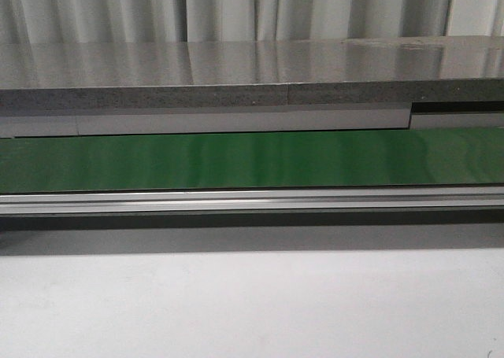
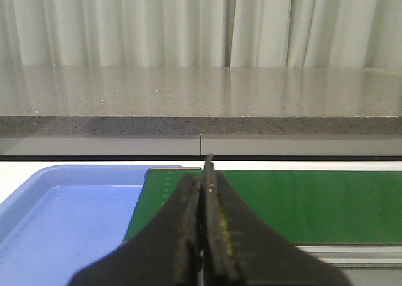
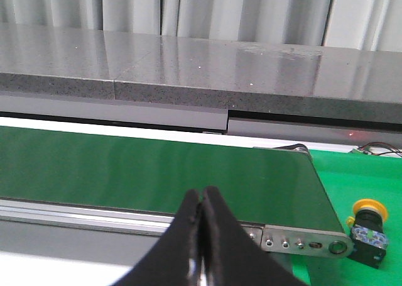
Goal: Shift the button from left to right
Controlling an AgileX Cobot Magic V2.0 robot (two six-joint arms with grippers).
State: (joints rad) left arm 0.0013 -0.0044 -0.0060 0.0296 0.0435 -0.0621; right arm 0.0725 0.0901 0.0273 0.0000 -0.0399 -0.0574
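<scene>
The button (image 3: 368, 231), with a yellow cap and a black block with blue bits, lies on its side on a bright green mat (image 3: 370, 173) just past the conveyor's right end, in the right wrist view only. My right gripper (image 3: 201, 198) is shut and empty, over the conveyor's near rail, well to the left of the button. My left gripper (image 2: 204, 173) is shut and empty, above the left end of the green belt (image 2: 301, 204), next to a blue tray (image 2: 56, 217). Neither gripper shows in the front view.
The green conveyor belt (image 1: 252, 160) runs across the front view with an aluminium rail (image 1: 252, 201) along its near side. A grey stone ledge (image 1: 236, 75) and curtains stand behind. White tabletop (image 1: 252, 303) lies in front. The rail's end bracket (image 3: 301, 241) sits beside the button.
</scene>
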